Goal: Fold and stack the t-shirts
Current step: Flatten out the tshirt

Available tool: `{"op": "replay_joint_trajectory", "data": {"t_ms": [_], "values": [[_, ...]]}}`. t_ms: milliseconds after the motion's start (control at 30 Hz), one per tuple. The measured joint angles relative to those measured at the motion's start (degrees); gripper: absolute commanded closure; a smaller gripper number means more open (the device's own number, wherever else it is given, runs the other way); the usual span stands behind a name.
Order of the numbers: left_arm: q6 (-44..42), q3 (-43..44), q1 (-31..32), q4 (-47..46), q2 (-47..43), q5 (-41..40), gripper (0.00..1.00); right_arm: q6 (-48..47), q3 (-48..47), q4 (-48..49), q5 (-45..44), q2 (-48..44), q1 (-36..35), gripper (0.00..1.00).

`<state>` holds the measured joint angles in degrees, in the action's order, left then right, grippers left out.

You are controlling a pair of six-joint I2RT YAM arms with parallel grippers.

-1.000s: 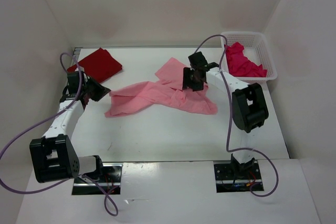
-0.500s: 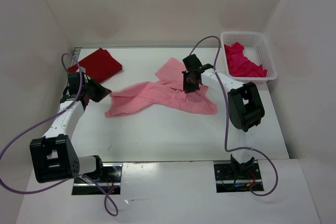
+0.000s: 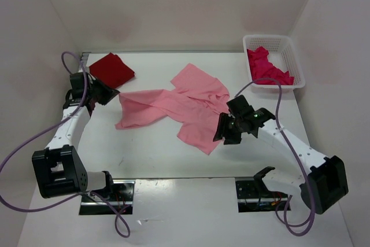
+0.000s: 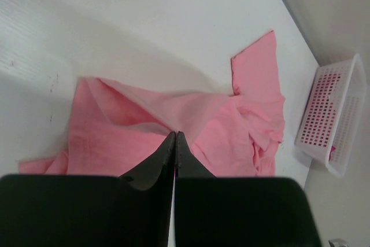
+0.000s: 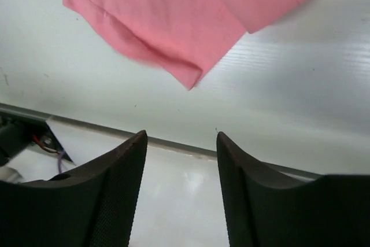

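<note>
Pressing the left fingers point(image 4: 175, 137) tight together, tips right at the edge of the light pink t-shirt point(image 3: 185, 105); can't tell whether any cloth is nipped. Holding the right fingers point(image 3: 222, 134) spread wide with nothing between them, a loose corner of that same pink shirt lying just past the tips on the white tabletop point(image 3: 150, 143). Farther out: dark red t-shirt point(image 3: 113, 69) folded flat near the left fingers, and crimson-magenta t-shirt point(image 3: 266, 69) bunched in the white mesh basket point(image 3: 289, 56), well beyond the right fingers.
</note>
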<state>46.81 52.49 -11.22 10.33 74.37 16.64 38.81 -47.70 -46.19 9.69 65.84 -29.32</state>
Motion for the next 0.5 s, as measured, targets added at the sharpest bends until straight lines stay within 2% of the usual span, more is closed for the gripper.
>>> {"op": "replay_joint_trajectory", "data": {"t_ms": [167, 267, 400, 500], "values": [[0.83, 1.22, -1.09, -1.86, 2.29, 0.15, 1.0, 3.89, 0.31, -0.2, -0.44, -1.95, 4.24, 0.44], [1.55, 1.25, -1.11, -1.99, 3.1, 0.39, 1.0, 5.51, 0.72, 4.04, -0.94, 0.17, 7.02, 0.5], [1.6, 1.25, -1.11, -2.38, 3.39, 0.72, 1.0, 6.64, 0.9, 12.92, -2.01, 11.63, 8.85, 0.53], [1.6, 1.22, -1.11, -2.56, 3.45, 0.85, 1.0, 6.91, 1.11, 15.76, -4.55, 18.29, 9.4, 0.57]]}}
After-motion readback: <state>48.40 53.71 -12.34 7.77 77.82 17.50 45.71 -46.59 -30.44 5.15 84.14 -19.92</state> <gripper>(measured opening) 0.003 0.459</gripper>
